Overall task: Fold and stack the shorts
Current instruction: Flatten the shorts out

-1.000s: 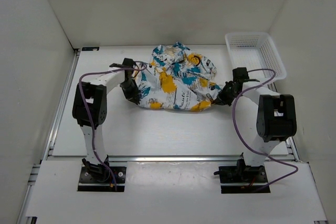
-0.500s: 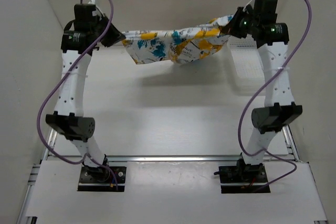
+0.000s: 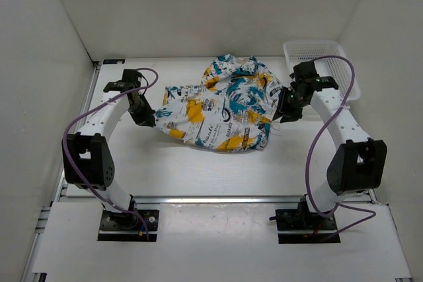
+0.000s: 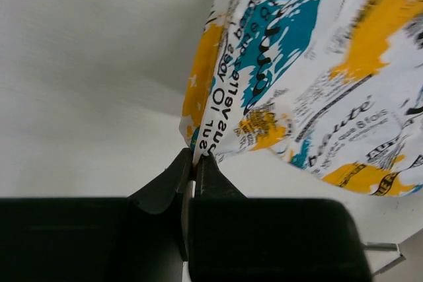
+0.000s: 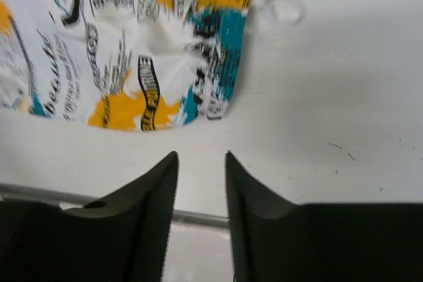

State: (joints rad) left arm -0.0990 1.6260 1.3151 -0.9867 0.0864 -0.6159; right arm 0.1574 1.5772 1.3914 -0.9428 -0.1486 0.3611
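The printed shorts (image 3: 221,107) lie spread and rumpled on the middle of the table, bunched at the far right. My left gripper (image 3: 148,121) is at their left edge, shut on a corner of the fabric (image 4: 206,138), as the left wrist view shows. My right gripper (image 3: 284,114) is at their right edge, open and empty. In the right wrist view it (image 5: 201,158) hangs above the bare table, just clear of the shorts' hem (image 5: 211,84).
A white lattice basket (image 3: 322,67) stands at the back right corner, just behind the right arm. White walls enclose the table on three sides. A metal rail (image 3: 211,199) runs along the table's near edge.
Both arms have come down from holding the shorts stretched in the air. The shorts now lie on the table. My right gripper has let go; my left still holds its corner.
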